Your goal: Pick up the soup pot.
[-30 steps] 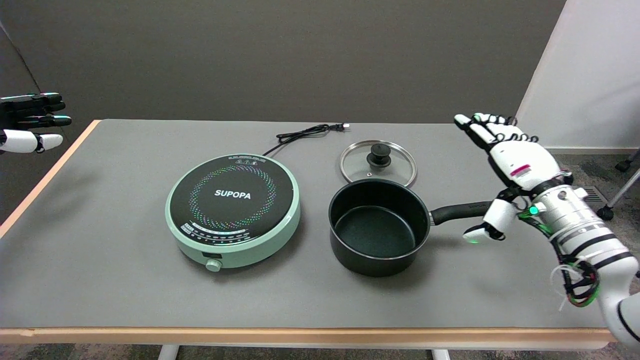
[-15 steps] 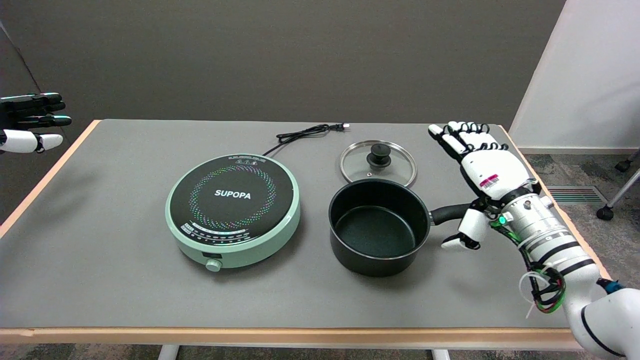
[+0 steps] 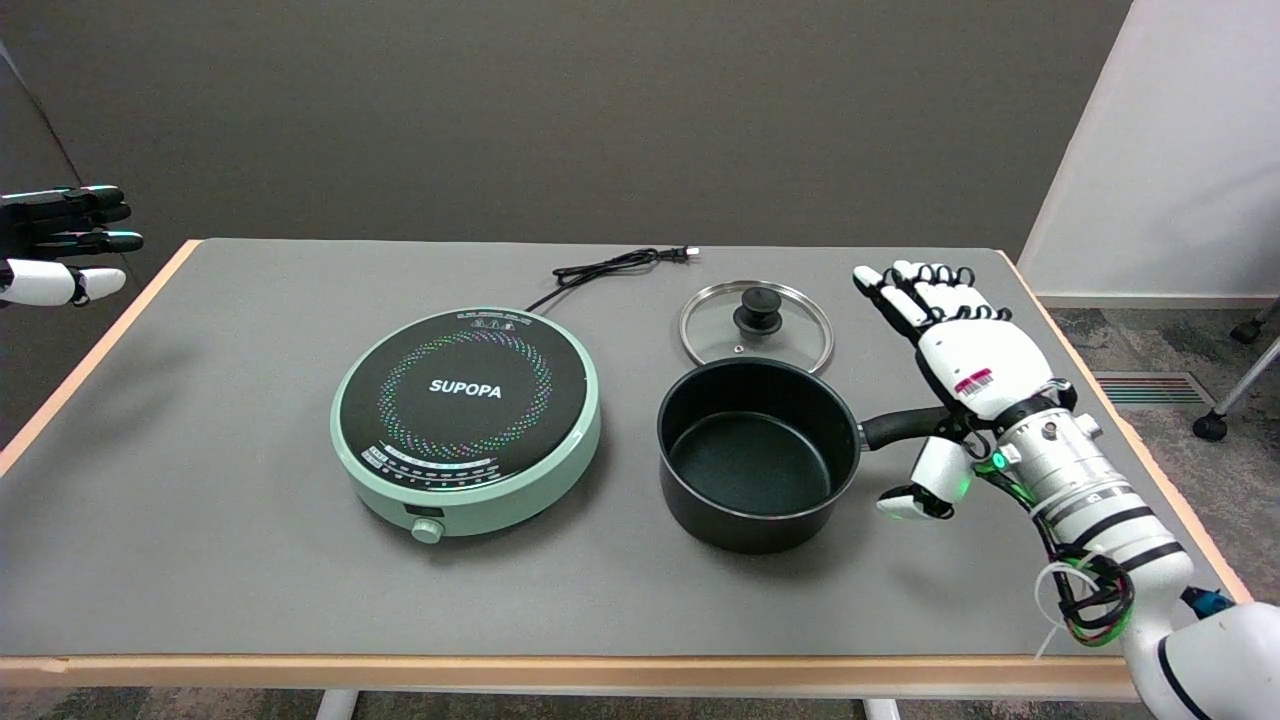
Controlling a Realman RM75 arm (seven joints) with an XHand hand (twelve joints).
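The black soup pot stands empty on the grey table, right of centre, its black handle pointing right. My right hand hovers over the outer end of that handle, palm down, with the fingers stretched flat toward the back and the thumb hanging below on the near side. It holds nothing, and the handle's far end is hidden behind the hand.
A mint-green induction cooker sits left of the pot, its black cord trailing to the back. A glass lid with a black knob lies just behind the pot. The idle left hand hangs at the upper left.
My right hand has come in from the right and lowered, ending over the pot's handle. The pot, lid and cooker have stayed put.
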